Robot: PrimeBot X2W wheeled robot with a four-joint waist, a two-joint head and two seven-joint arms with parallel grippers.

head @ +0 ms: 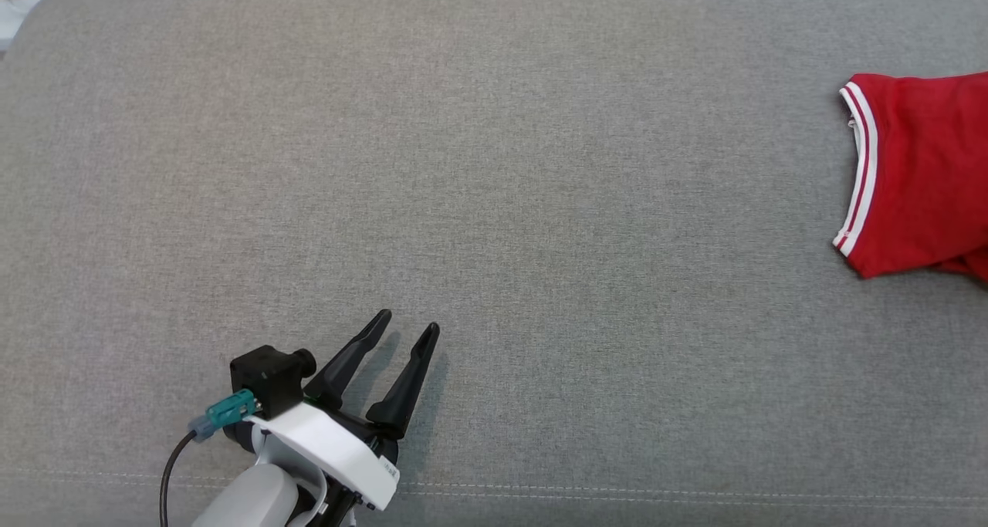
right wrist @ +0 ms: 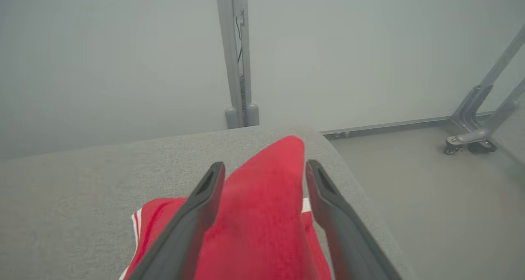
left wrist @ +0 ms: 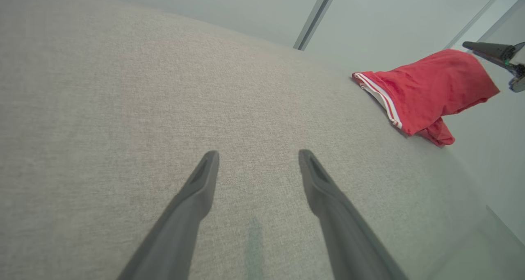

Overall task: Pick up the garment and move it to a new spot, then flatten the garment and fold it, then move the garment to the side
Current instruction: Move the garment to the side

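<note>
In the head view, the left gripper (head: 407, 322) is seen at the lower left above a grey upholstered surface (head: 494, 164), its two dark fingers spread apart with nothing held between them. The red garment (head: 918, 172), trimmed with white stripes, is laid at the far right edge of that surface, well apart from the left gripper. A stitched seam (head: 617, 492) is seen along the near edge of the upholstery. In the left wrist view, the same fingers are shown wide apart over bare cloth, and the garment is seen at the upper right, bunched near the corner of the surface, its far end raised beside a dark finger (left wrist: 486, 49) of the other arm. In the right wrist view, the right gripper (right wrist: 264, 166) is shown with its fingers widely parted and a hump of the red cloth risen between them; whether the cloth is pressed by either finger cannot be told. Behind, a grey metal post (right wrist: 238, 67) is seen against a pale wall, and a wheeled frame leg (right wrist: 471, 138) is seen on the floor.
</note>
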